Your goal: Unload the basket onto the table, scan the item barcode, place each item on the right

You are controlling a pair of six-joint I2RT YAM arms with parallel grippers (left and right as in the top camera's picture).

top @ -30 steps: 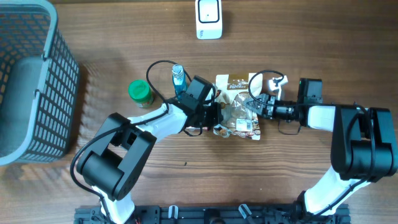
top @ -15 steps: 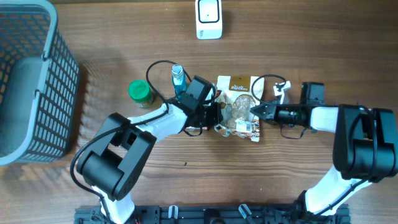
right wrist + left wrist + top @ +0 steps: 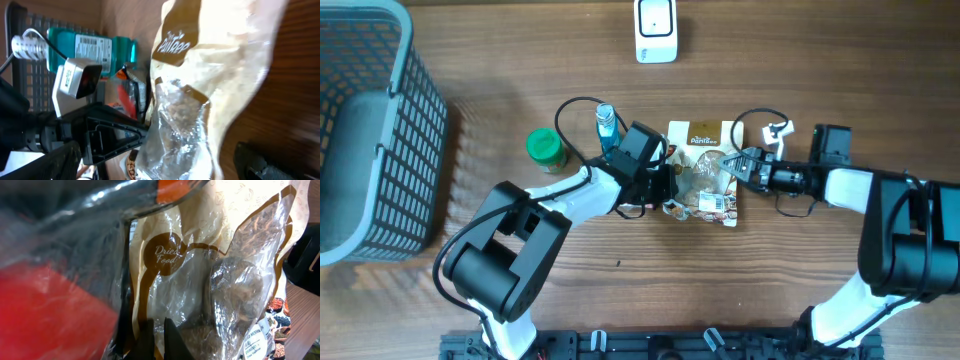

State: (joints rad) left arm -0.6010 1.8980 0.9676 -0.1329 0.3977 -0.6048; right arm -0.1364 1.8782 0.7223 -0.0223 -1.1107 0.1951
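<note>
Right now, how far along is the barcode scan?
Done: the left end effector seems to pinch the left edge of the dried food bag. In hand: the right end effector stands open at its right side. Left: presenting its barcode to the scanner.

This looks like a robotics lab bench dressed up as a shop checkout. A white handheld-style barcode scanner on its stand (image 3: pixel 656 30) sits at the far edge of the brown wood-grain table (image 3: pixel 740 290), and a grey plastic shopping basket (image 3: pixel 420 150) stands at the left edge. Groceries lie mid-table: a tan-and-clear plastic packet of dried food (image 3: pixel 701 135), a green-lidded jar (image 3: pixel 546 147) and a small blue bottle (image 3: pixel 607 125). A black-and-white left arm (image 3: pixel 565 190) and right arm (image 3: pixel 890 230) rise from a black mounting rail (image 3: pixel 620 345) at the near edge.
</note>
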